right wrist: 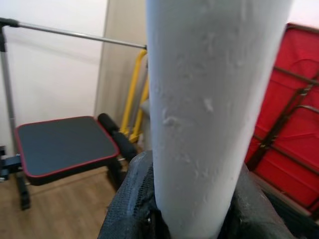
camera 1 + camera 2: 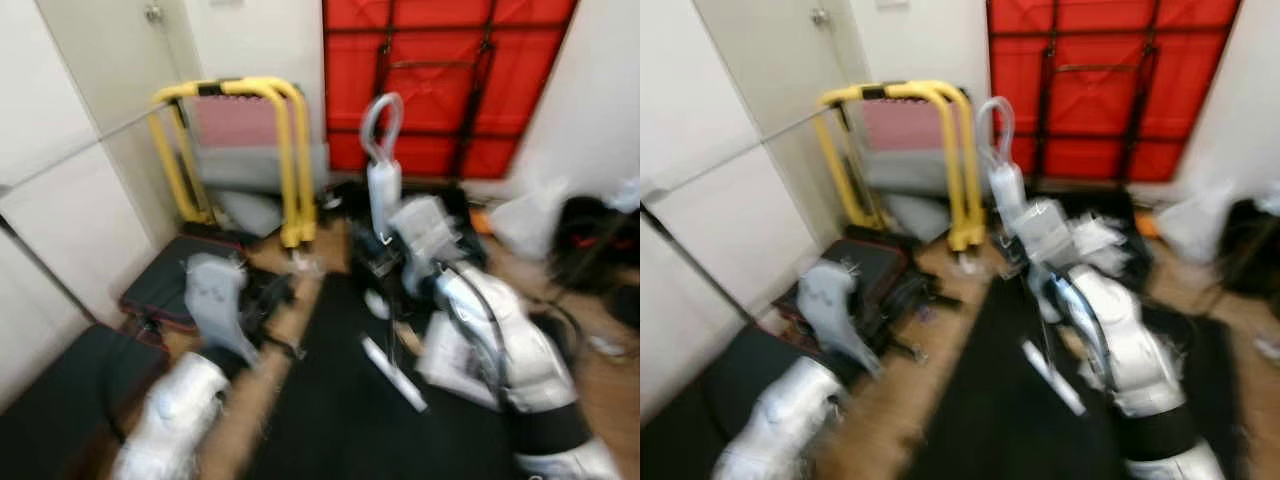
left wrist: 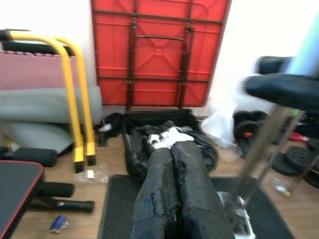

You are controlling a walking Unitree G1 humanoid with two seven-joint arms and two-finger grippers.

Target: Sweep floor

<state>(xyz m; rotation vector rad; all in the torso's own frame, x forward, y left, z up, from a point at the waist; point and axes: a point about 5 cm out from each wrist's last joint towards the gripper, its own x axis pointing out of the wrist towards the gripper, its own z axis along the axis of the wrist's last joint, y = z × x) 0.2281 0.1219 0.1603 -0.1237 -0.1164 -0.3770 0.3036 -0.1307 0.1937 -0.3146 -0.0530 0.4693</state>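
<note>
While blurred, right hand clamps broom handle.

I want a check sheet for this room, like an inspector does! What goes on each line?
Surface: wooden floor with a black mat in the middle.
Job's things: a white handle, probably the sweeper's, with a loop top.
Clutter: open black bag, clear plastic bag, weight plates, small blue scrap.
Grippers: right gripper is shut on the white handle; left gripper is shut, holding nothing, above the mat.
Cables: dark cable along the right arm.
Surroundings: folded red table against the wall, yellow bars, black bench.
</note>
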